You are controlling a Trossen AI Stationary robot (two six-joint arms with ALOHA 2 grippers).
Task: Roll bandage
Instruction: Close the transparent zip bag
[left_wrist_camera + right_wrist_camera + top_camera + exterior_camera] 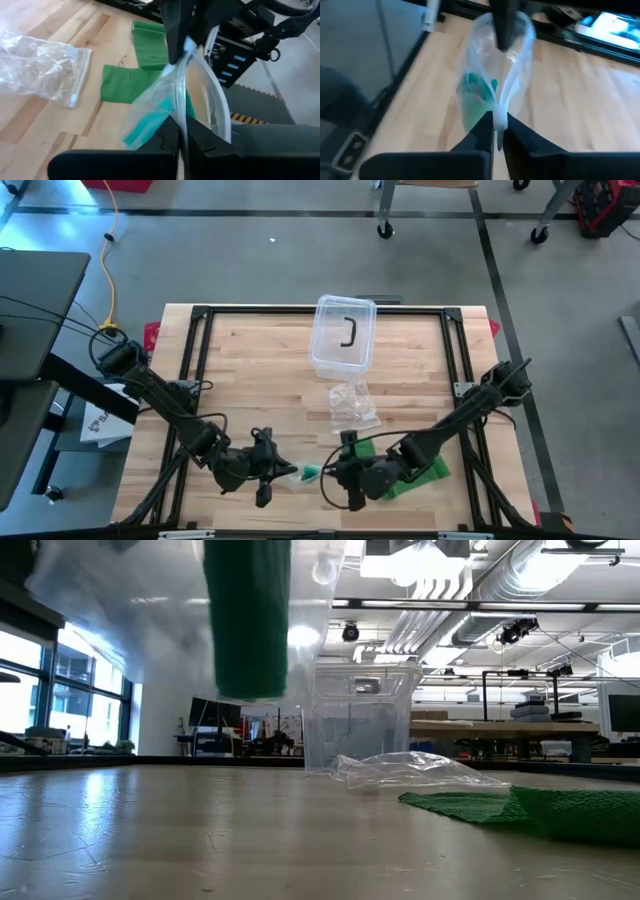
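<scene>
Above the wooden table [250, 370], left tool [268, 473] and right tool [347, 476] each pinch a clear bag [304, 474], seemingly holding green bandage.

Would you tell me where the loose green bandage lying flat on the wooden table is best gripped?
Probably at the near free edge of the loose green bandage, coming straight down from above: it lies flat and thin on the wooden table, so only an edge offers purchase.

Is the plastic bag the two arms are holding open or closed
Open. The left pincer and right pincer each pinch one side of the bag, its mouth parted, a green roll inside.
</scene>
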